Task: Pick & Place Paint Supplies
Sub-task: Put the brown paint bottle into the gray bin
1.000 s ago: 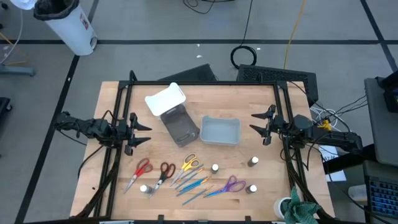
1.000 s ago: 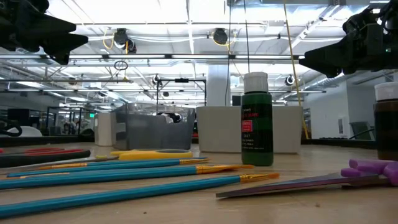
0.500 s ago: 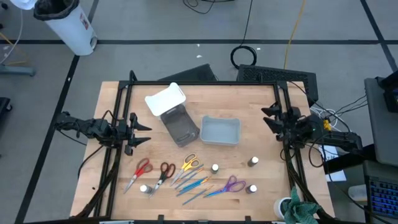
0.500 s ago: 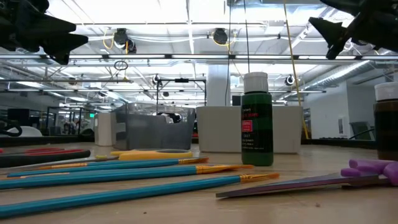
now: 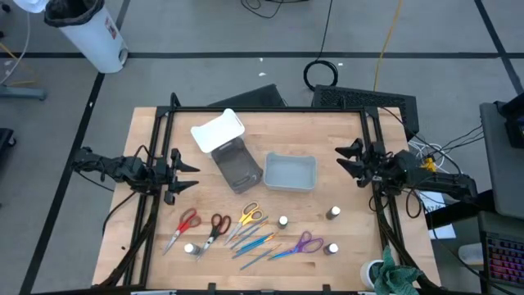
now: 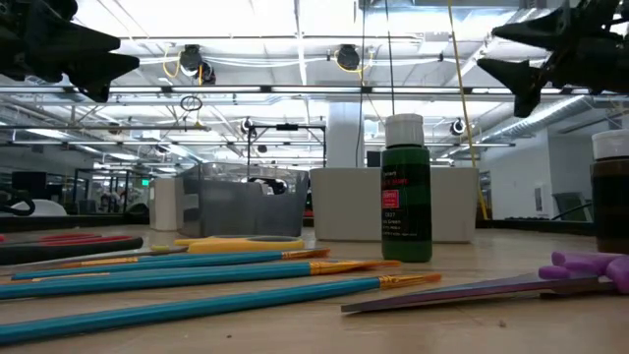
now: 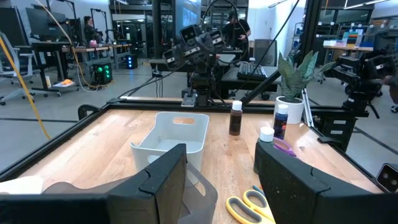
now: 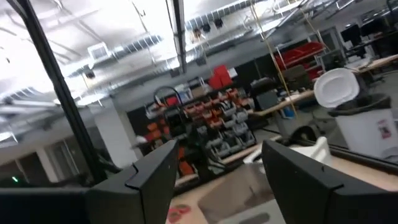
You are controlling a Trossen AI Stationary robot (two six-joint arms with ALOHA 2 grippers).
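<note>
The paint supplies lie along the table's near side. There are several small white-capped bottles point(image 5: 282, 222), a bundle of thin blue and teal brushes point(image 5: 254, 244), and red point(image 5: 187, 221), yellow point(image 5: 248, 216) and purple point(image 5: 304, 243) scissors. In the low view a green bottle point(image 6: 406, 189) stands upright behind the flat-lying brushes point(image 6: 197, 275). My left gripper point(image 5: 184, 174) hovers open at the table's left edge, above the wood. My right gripper point(image 5: 344, 160) hovers open at the right edge, tipped upward. Neither has anything between its fingers.
A grey-blue bin point(image 5: 290, 172) stands at the table's middle, with a dark grey bin point(image 5: 237, 166) to its left and a white bin point(image 5: 218, 131) behind that one. A black frame point(image 5: 262, 109) borders the table. A potted plant point(image 5: 393, 277) sits at the near right corner.
My right gripper has rolled about its own axis and tipped its fingers upward, staying at the table's right edge. Its fingers keep the same gap. Nothing on the table has moved.
</note>
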